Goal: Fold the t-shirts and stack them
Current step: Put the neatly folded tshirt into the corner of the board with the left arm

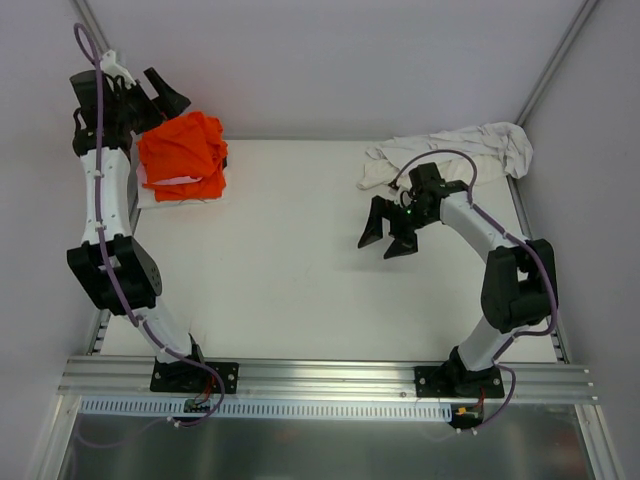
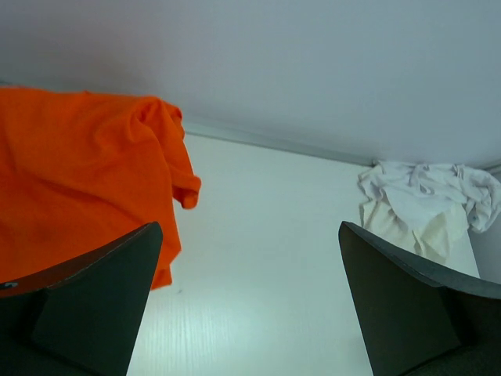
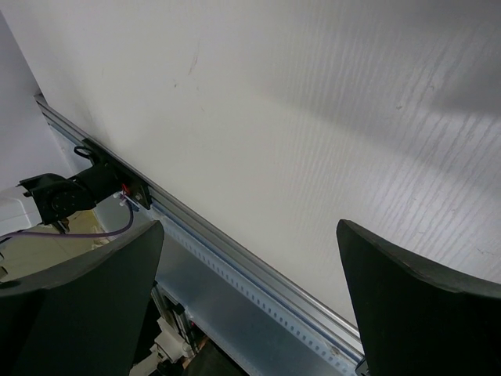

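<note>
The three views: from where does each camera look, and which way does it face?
Top external: above and behind the bases, looking down on the table; the left arm and right arm show whole.
Left wrist: at the far left, facing across to the far right corner; the left fingers frame the orange t-shirts and white t-shirt.
Right wrist: over the table, facing back to the near rail and the left arm's base; the right fingers show.
Shared: the top and left wrist views both show those t-shirts.

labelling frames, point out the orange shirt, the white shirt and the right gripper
orange shirt [image 1: 185, 150], top view, middle of its top fold
white shirt [image 1: 490, 140], top view, crumpled middle
right gripper [image 1: 377, 249], top view, midway between fingertips
</note>
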You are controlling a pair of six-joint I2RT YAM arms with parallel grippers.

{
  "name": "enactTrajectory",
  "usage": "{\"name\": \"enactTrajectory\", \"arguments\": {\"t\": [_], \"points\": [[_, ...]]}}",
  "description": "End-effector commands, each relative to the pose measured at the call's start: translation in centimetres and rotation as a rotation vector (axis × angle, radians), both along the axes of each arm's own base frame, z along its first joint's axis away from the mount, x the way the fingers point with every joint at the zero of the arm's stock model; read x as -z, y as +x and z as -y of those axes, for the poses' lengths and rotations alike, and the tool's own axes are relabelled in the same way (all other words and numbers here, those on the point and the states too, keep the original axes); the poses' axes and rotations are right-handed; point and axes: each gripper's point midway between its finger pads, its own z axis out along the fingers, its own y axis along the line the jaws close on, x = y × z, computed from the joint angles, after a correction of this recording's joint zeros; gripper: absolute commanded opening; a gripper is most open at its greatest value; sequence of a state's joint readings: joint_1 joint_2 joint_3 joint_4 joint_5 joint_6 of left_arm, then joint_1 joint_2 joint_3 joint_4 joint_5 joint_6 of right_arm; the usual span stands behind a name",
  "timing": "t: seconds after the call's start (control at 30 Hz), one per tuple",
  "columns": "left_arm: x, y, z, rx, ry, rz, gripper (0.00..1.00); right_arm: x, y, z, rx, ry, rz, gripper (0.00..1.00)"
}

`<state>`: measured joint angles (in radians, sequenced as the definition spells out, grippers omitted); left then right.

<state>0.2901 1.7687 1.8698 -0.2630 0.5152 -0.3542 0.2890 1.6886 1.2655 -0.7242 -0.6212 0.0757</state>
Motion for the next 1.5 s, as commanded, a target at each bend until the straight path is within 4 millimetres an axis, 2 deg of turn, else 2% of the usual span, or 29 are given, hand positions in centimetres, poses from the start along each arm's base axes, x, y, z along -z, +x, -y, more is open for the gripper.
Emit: {"name": "enactTrajectory", "arguments": {"t": [0.0, 0.1, 0.2, 0.23, 0.33, 0.4, 0.43, 0.47, 0.53, 0.57, 0.73, 0.8, 0.87, 0.93, 1.17, 1.37, 1.4, 1.47], "points": [[3.3, -0.8, 2.3, 0.06, -0.003, -0.098, 0.99, -2.3, -0.7, -0.2, -0.042, 0.022, 0.056, 1.0], [7.0, -0.3, 1.6, 0.013, 0.009, -0.183, 0.99, -2.5, -1.2, 0.1, -0.046, 0.013, 0.06, 0.99], [9.8, 0.8, 1.0, -0.015, 0.024, -0.23, 0.99, -2.2, -1.8, 0.5, -0.048, -0.001, 0.059, 0.99], [11.6, 1.4, 0.9, -0.016, 0.019, -0.265, 0.99, -2.2, -2.0, 0.5, -0.048, -0.001, 0.058, 0.99], [13.7, 2.4, 0.1, -0.05, 0.029, -0.306, 0.99, -2.1, -2.4, 0.8, -0.043, -0.009, 0.057, 0.99], [14.0, 3.1, -0.5, -0.065, 0.048, -0.28, 0.99, -2.1, -2.6, 1.0, -0.041, -0.018, 0.063, 0.99], [14.9, 3.5, -0.5, -0.064, 0.048, -0.287, 0.99, -2.1, -2.7, 1.2, -0.037, -0.021, 0.064, 0.99], [14.7, 4.1, -0.7, -0.067, 0.049, -0.276, 0.99, -2.1, -2.9, 1.3, -0.038, -0.023, 0.062, 0.99], [16.3, 4.9, -1.0, -0.072, 0.046, -0.308, 0.99, -1.9, -3.1, 1.5, -0.032, -0.028, 0.057, 1.0], [15.8, 5.4, -1.2, -0.074, 0.046, -0.294, 0.99, -2.0, -3.1, 1.5, -0.032, -0.029, 0.057, 0.99], [16.1, 7.3, -2.0, -0.106, 0.046, -0.3, 0.99, -1.8, -3.1, 1.7, -0.021, -0.034, 0.051, 0.99], [16.8, 7.6, -2.4, -0.116, 0.042, -0.327, 0.99, -1.7, -3.0, 1.6, -0.019, -0.034, 0.047, 0.99], [18.3, 7.6, -2.9, -0.128, -0.002, -0.379, 0.99, -1.9, -2.6, 1.5, -0.013, -0.032, 0.051, 0.99], [18.6, 7.3, -3.1, -0.129, -0.03, -0.392, 0.99, -1.9, -2.5, 1.4, -0.012, -0.031, 0.047, 0.99], [12.7, 7.8, -3.3, -0.128, 0.003, -0.218, 0.99, -1.7, -1.4, 0.9, -0.004, -0.017, 0.039, 0.99], [8.9, 6.4, -1.7, -0.079, -0.047, -0.157, 0.99, -1.7, -0.4, 0.2, 0.009, 0.008, 0.039, 1.0], [7.4, 6.1, -1.3, -0.064, -0.05, -0.126, 0.99, -1.6, -0.2, 0.0, 0.011, 0.011, 0.04, 0.99], [5.9, 5.9, -0.8, -0.043, -0.057, -0.096, 0.99, -1.4, -0.1, -0.1, 0.014, 0.015, 0.033, 1.0]]}}
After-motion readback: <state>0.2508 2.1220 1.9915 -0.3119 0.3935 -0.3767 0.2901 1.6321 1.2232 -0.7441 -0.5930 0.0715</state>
